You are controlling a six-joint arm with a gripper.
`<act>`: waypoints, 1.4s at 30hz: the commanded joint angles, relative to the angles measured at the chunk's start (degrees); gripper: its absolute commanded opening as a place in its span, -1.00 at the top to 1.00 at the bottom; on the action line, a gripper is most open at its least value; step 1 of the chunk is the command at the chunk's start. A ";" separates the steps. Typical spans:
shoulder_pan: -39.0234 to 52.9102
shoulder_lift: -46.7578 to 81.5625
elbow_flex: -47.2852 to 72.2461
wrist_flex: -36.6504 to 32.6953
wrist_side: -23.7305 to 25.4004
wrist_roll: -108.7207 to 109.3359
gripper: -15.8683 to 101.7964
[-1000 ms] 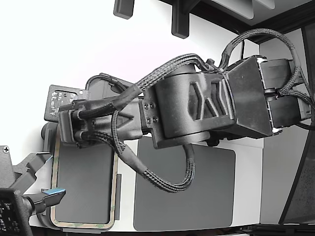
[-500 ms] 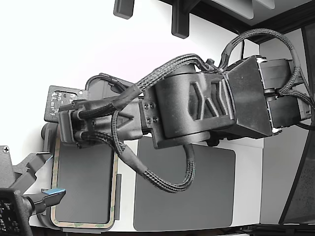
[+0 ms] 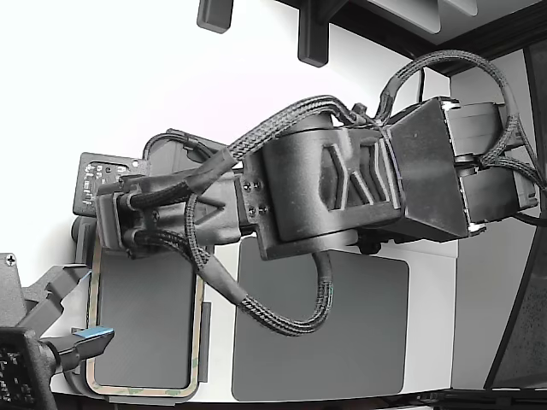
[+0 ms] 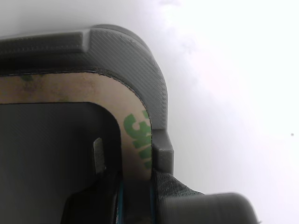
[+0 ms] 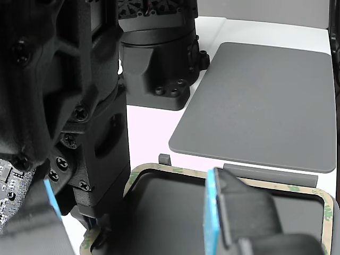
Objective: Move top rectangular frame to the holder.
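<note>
One small shift since a second ago: the gripper (image 4: 135,196), fingers closed on the top rectangular frame (image 4: 138,135) over the holder (image 4: 140,60), has edged outward, suggesting lift-off or seating.

The frame (image 3: 203,329) was a thin beige band with green mottling and a dark edge, rounded at the corners and hollow in the middle, lying flat. It sat inside the holder (image 4: 140,60), a grey ribbed plastic tray whose raised rim curved around the frame's corner right at the pincer (image 4: 135,196), whose tips reached the band.
</note>
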 commanded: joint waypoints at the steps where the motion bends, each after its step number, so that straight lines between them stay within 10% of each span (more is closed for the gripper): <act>1: -0.35 1.32 -1.85 0.18 0.18 -0.09 0.90; 42: 0.09 0.88 -2.11 0.79 0.35 -0.18 0.90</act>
